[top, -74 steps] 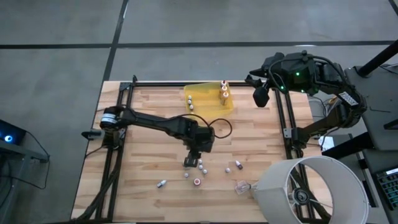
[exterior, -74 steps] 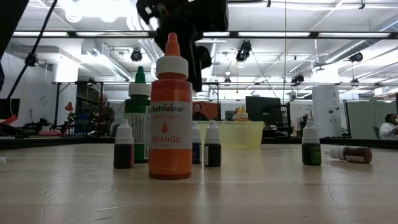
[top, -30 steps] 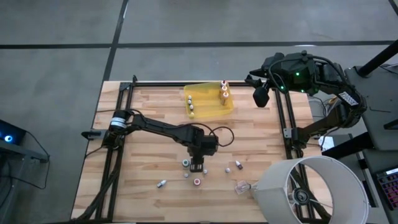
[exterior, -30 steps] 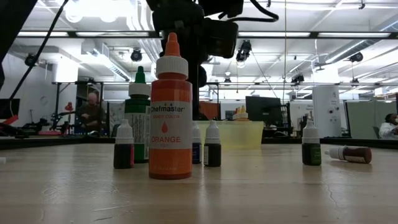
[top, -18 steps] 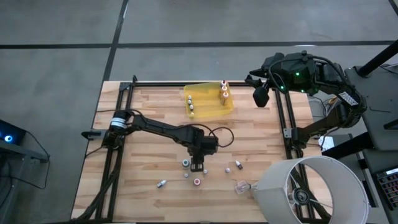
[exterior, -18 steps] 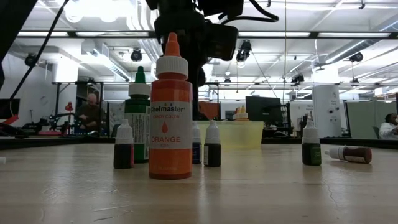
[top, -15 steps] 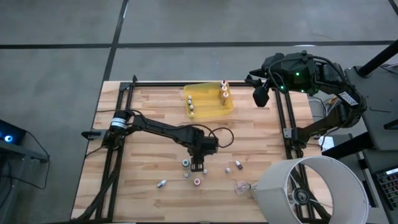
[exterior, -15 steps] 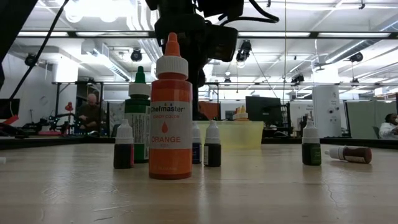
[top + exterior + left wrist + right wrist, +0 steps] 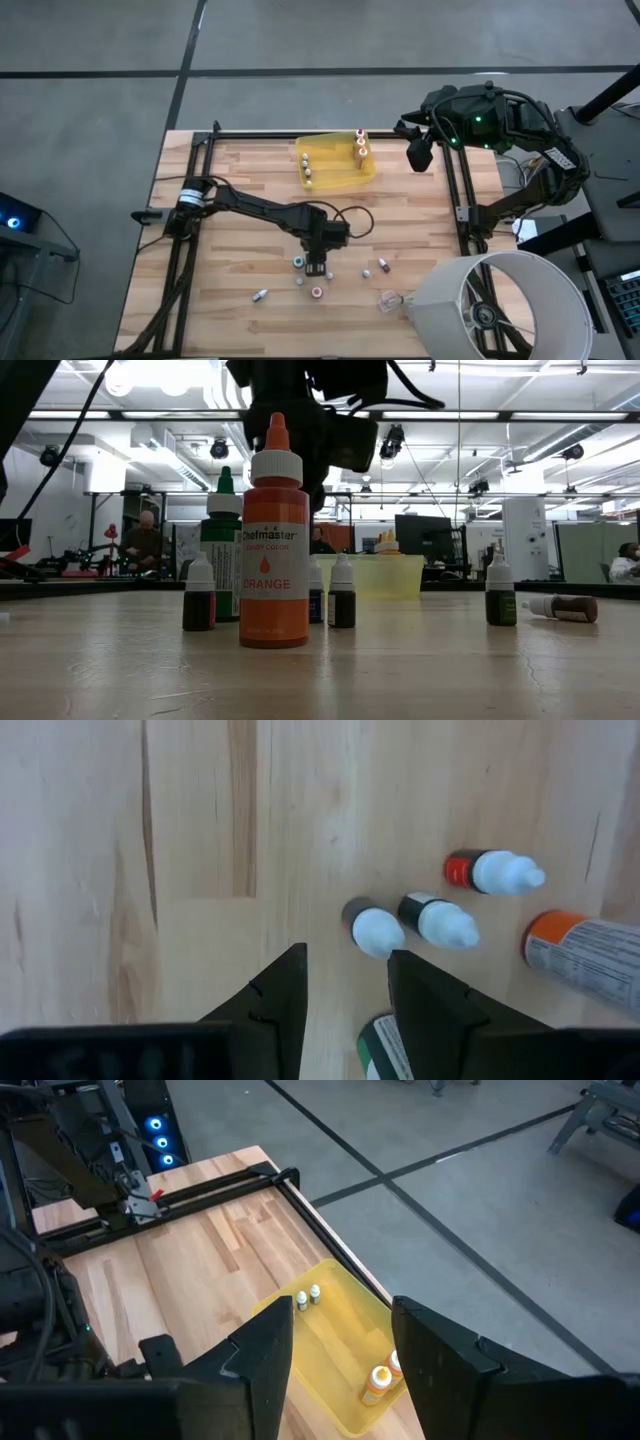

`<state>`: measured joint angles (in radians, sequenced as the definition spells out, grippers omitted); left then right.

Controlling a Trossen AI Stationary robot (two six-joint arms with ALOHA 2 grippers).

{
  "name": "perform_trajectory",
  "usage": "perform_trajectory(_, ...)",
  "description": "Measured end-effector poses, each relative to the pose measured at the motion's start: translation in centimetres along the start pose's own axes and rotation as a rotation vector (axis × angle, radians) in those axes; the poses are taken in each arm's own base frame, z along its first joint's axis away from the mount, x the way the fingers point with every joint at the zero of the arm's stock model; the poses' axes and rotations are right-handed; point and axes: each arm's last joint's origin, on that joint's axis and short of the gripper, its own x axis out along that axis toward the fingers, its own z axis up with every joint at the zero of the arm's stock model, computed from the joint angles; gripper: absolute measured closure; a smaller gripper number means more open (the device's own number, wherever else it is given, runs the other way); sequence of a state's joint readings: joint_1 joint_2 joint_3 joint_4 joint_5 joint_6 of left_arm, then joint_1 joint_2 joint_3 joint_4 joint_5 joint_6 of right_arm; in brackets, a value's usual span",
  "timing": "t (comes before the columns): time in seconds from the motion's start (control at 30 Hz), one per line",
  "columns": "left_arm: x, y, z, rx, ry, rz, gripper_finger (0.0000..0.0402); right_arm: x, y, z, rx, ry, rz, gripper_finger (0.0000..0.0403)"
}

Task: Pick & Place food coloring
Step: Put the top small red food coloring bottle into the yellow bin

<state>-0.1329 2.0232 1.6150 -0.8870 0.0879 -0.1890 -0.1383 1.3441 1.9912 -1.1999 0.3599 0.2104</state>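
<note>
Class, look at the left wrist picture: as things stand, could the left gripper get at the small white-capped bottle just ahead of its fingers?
Probably yes. The left gripper is open with nothing between its fingers, and the white-capped bottle stands just ahead. A second small bottle crowds one side, so a finger might nudge it.

clear: bare wood [image 9: 190, 840] | blocked: upright bottles [image 9: 425, 920] beside left hand [image 9: 345, 985]

In the high view the tray [image 9: 338, 165] sits at the counter's [image 9: 230, 190] upper centre, holding several bottles [image 9: 360, 150]. The remaining bottles [image 9: 318, 292] lie scattered at lower centre, under the left gripper [image 9: 318, 268]. The right gripper [image 9: 420, 155] hangs at upper right.
</note>
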Motion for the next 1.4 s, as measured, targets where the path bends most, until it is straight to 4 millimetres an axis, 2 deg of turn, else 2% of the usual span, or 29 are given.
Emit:
perform_trajectory(0.6, -0.01, -0.47, 0.68, 0.03, -0.07, -0.046, 0.0289, 0.0, 0.01, -0.01, -0.001, 0.0, 0.001, 0.0238)
perform_trajectory(0.9, 0.48, -0.35, 0.2, 0.042, -0.04, -0.047, 0.0289, 0.0, 0.01, -0.01, -0.001, 0.0, 0.0, 0.0238)
perform_trajectory(1.07, 0.45, -0.54, 0.19, 0.04, -0.027, -0.133, 0.0289, 0.0, 0.01, -0.01, -0.001, 0.0, 0.0, 0.0238)
perform_trajectory(1.4, 0.29, -0.53, 0.16, 0.038, -0.016, -0.127, 0.0289, 0.29, 0.07, -0.18, -0.005, 0.012, -0.003, 0.0238)
